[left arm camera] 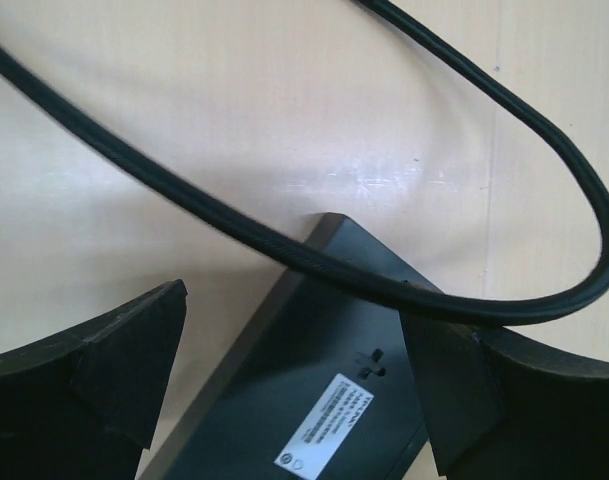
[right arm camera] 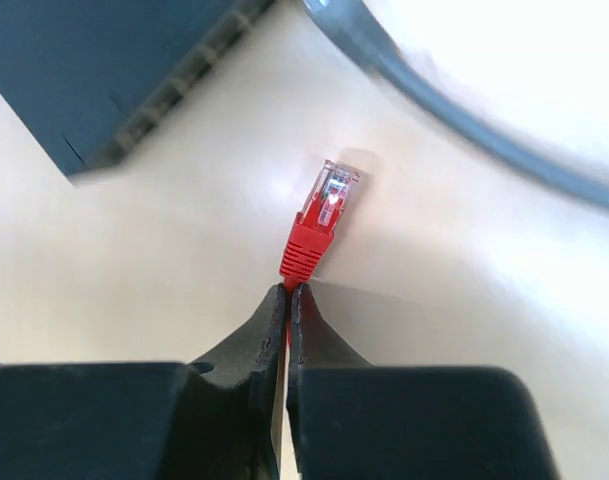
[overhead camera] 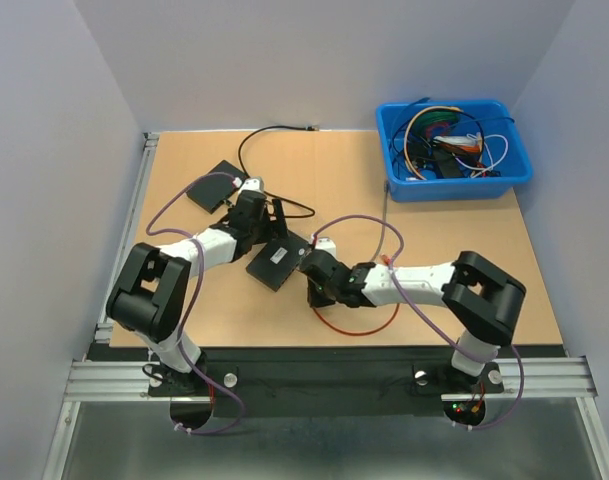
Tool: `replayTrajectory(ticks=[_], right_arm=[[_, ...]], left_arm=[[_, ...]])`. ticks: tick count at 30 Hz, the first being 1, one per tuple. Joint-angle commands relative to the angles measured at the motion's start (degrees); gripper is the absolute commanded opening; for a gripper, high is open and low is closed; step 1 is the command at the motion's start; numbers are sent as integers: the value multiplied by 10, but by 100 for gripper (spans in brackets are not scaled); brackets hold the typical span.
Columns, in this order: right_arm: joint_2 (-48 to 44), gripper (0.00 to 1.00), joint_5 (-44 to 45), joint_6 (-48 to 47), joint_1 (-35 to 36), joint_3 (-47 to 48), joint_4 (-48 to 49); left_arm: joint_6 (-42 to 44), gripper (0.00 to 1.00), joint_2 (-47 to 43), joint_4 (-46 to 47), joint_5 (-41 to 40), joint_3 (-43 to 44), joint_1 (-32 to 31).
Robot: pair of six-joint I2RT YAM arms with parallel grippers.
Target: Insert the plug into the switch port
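The switch [overhead camera: 280, 262] is a flat black box lying label side up in the middle of the table. My left gripper [overhead camera: 272, 228] hovers open just behind it. In the left wrist view the switch [left arm camera: 314, 400] lies below and between the spread fingers [left arm camera: 134, 350] of that gripper [left arm camera: 294, 320], untouched. My right gripper [overhead camera: 316, 274] sits just right of the switch. It [right arm camera: 288, 295] is shut on the red cable right behind the plug [right arm camera: 324, 200], which sticks out forward. The switch's port edge [right arm camera: 164, 95] lies up and to the left of the plug, a short gap away.
A black cable [left arm camera: 284, 245] crosses over the switch's far corner. A grey cable [right arm camera: 454, 110] curves past the plug. The red cable [overhead camera: 356, 330] loops near the front edge. A second black box [overhead camera: 214, 188] lies at the back left, a blue bin [overhead camera: 452, 150] of wires back right.
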Motion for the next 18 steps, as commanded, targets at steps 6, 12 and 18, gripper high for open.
replayTrajectory(ticks=[6,12,18], right_arm=[[-185,0,-36,0,2,-77,-27],[-332,0,-170,-56,0,-125,55],[-441,0,-350,-59,-7,-178,195]], left_arm=[[33,97,-125,-39,-16,21,21],[0,93,-285,101,161,-114,21],[-72,88,-441,273,328,-233,21]])
